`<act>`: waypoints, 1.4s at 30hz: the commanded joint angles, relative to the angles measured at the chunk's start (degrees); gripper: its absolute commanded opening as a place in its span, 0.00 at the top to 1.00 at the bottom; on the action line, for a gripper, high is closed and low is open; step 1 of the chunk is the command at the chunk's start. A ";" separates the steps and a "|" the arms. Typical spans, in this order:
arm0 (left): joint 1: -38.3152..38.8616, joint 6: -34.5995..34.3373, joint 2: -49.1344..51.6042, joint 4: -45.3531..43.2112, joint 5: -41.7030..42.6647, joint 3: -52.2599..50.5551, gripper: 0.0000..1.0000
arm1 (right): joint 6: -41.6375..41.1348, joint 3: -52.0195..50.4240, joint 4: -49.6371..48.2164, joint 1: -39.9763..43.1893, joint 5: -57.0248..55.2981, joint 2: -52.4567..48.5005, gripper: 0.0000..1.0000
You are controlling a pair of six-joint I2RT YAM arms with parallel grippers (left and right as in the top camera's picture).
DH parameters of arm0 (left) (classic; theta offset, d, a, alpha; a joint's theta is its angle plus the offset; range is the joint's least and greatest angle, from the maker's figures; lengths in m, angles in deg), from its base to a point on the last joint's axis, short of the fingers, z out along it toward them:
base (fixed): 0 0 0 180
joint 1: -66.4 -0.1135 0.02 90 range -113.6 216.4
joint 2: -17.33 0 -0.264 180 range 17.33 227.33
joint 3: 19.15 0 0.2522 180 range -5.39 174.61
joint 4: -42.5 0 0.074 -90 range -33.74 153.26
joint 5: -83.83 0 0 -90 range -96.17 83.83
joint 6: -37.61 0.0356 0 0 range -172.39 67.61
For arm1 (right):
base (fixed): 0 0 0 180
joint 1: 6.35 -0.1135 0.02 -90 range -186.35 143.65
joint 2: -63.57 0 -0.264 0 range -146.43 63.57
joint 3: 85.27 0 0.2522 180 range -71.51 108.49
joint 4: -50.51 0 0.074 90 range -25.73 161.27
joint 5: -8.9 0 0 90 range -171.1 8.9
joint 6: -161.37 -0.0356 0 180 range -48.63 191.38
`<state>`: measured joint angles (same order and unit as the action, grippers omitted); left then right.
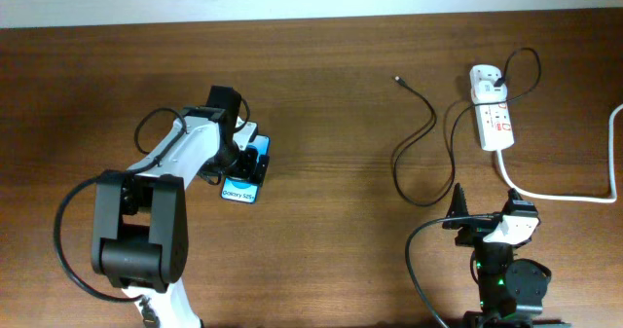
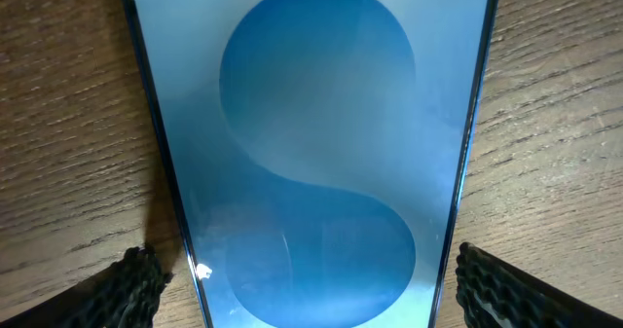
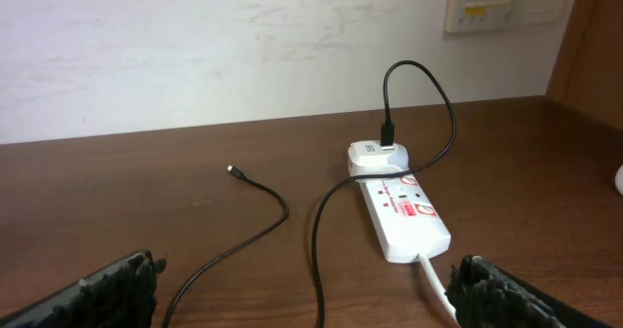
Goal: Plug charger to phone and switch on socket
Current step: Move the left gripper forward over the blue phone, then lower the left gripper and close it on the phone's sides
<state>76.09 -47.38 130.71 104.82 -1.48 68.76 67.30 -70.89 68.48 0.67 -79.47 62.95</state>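
The phone [image 1: 241, 188] lies on the wooden table with its blue screen lit, and it fills the left wrist view [image 2: 311, 124]. My left gripper [image 1: 249, 159] is low over it, open, with one finger on each side of the phone's long edges [image 2: 311, 304]. The white socket [image 1: 493, 117] lies at the far right and also shows in the right wrist view [image 3: 401, 213]. The black charger cable [image 1: 421, 138] loops from the plug in the socket to its free connector tip [image 1: 397, 78] [image 3: 232, 170]. My right gripper [image 1: 487, 213] [image 3: 311, 294] is open and empty, well short of the socket.
The socket's thick white cord [image 1: 565, 197] runs off to the right edge. A white wall with a control panel [image 3: 501, 2] stands behind the table's far edge.
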 commanded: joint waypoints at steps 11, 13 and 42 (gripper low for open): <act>1.79 0.17 4.37 -6.40 0.92 -0.59 0.01 | 0.17 -0.31 0.22 -0.31 0.74 0.42 0.02; 1.79 -2.01 4.37 -8.59 0.02 -2.10 0.01 | 0.17 -0.31 0.22 -0.31 0.74 0.42 0.02; 2.32 -2.89 4.42 -8.59 0.28 -16.11 0.12 | 0.17 -0.31 0.22 -0.31 0.74 0.42 0.02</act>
<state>78.65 -47.92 127.34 92.53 -5.98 59.58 67.32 -70.89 68.48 0.67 -79.47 62.95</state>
